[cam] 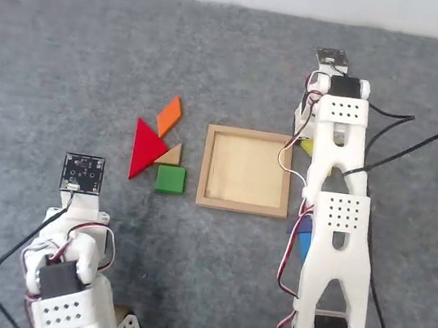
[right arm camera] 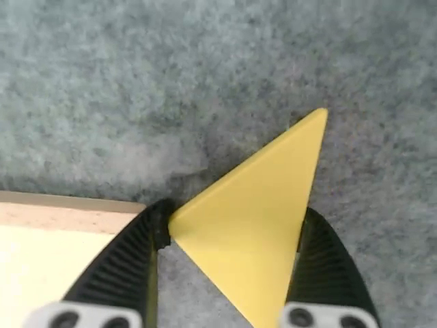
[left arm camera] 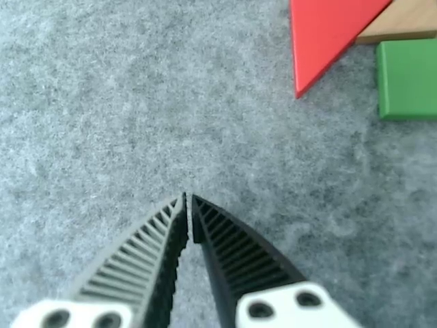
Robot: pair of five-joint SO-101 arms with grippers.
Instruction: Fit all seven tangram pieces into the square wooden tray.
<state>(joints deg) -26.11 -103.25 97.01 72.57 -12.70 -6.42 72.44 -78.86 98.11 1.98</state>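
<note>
The right arm's jaws are clamped on the yellow triangle (right arm camera: 256,225) just outside the right rim of the wooden tray (cam: 252,134), near its far corner, so the tray lies to their left; the left arm's jaws are together.

text: none I can read from here | labels, brands: none legible | numbers: none | signs: none | note: no printed marks can be made out on anything

Tray (cam: 252,134) flat; yellow triangle (right arm camera: 256,225) beside; red (cam: 146,147), orange (cam: 169,115), tan (cam: 170,155), green pieces (cam: 171,178) opposite.
</note>
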